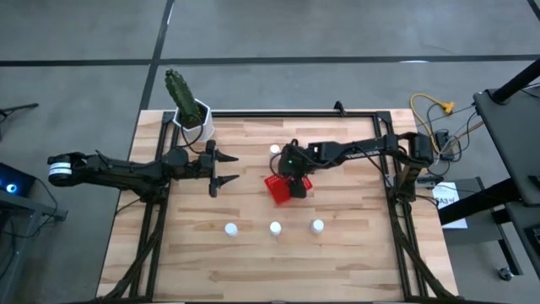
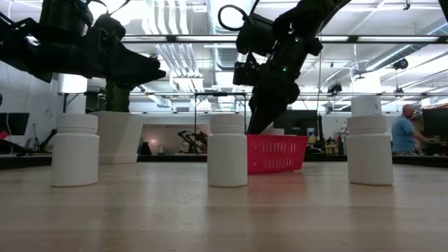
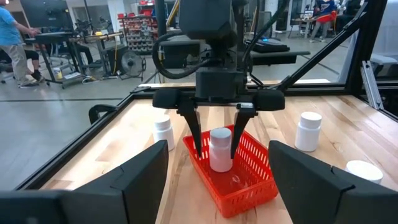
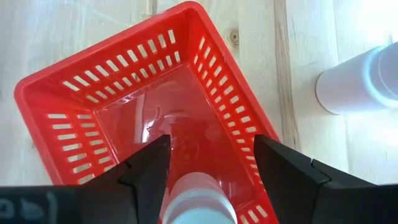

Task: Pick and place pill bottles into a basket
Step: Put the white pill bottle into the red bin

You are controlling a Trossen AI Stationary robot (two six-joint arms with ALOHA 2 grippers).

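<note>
As the right gripper (image 3: 216,148) hung over the red basket (image 1: 278,189) at table centre, its fingers stood open around one upright pill bottle (image 3: 220,149), its base on the basket floor. The left gripper (image 1: 221,168) waited left of the basket, fingers spread and empty. Three bottles (image 1: 275,228) stood in a near row, another (image 1: 275,149) on the far side. Best approach, I judged: keep the bottle vertical, clear of the mesh walls.
</note>
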